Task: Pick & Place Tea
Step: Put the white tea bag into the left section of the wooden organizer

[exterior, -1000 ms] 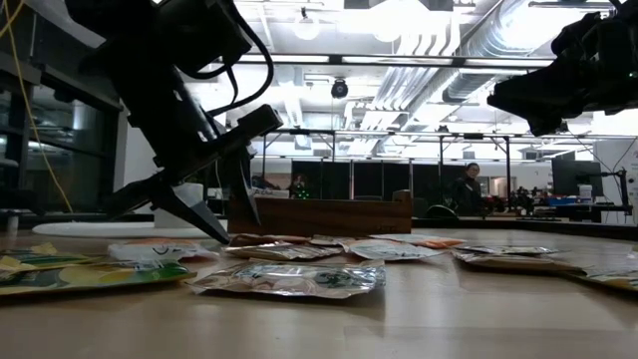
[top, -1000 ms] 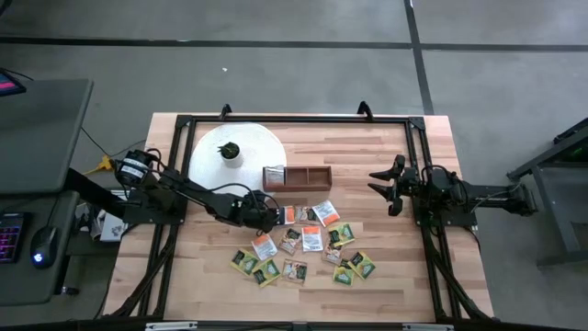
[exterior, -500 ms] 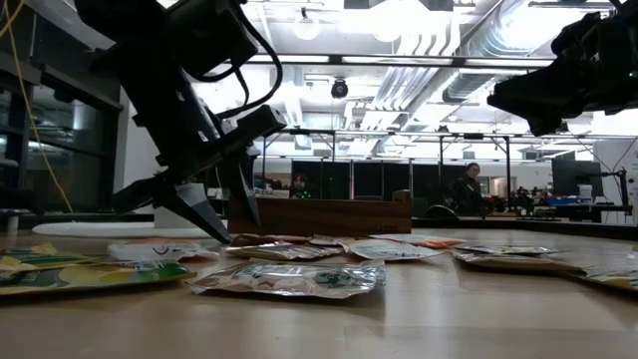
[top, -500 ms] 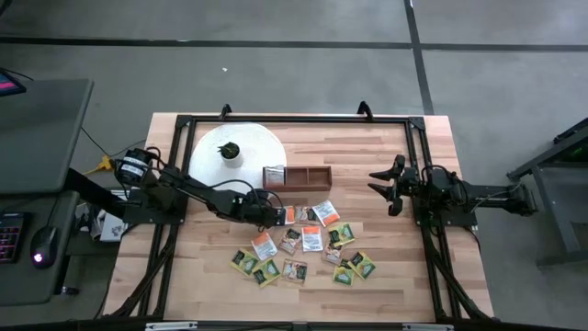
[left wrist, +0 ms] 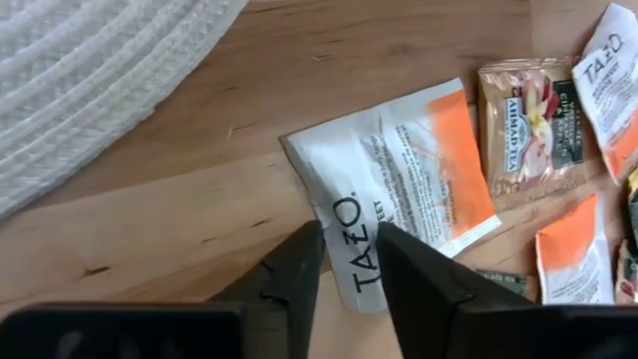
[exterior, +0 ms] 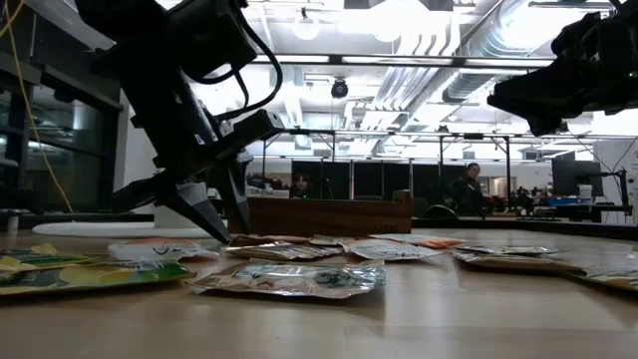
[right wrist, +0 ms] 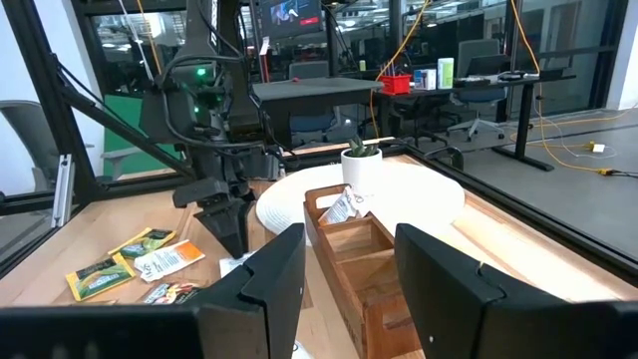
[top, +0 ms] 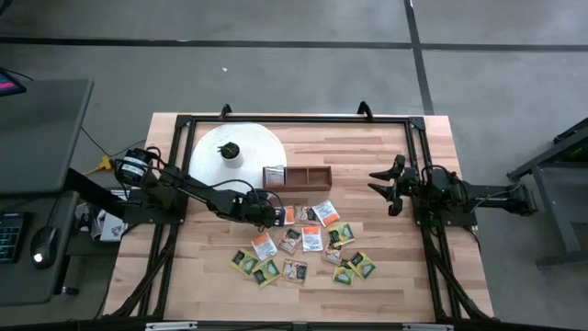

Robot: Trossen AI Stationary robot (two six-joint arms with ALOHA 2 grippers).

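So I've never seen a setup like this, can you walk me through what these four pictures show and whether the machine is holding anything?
It is a robot with two dark arms at a wooden table, each ending in a two-finger gripper. One picture looks straight down from above, one looks level across the tabletop, and two come from cameras on the arms' wrists.

On the table lie small flat tea sachets, a long brown wooden box with compartments, and a white round disc carrying a small potted plant.

The left gripper is down at the table, its fingers either side of the edge of an orange-and-white sachet marked Tazo. The sachet lies flat, not lifted; whether it is pinched yet I cannot tell. The right gripper waits open above the table's right side, holding nothing.
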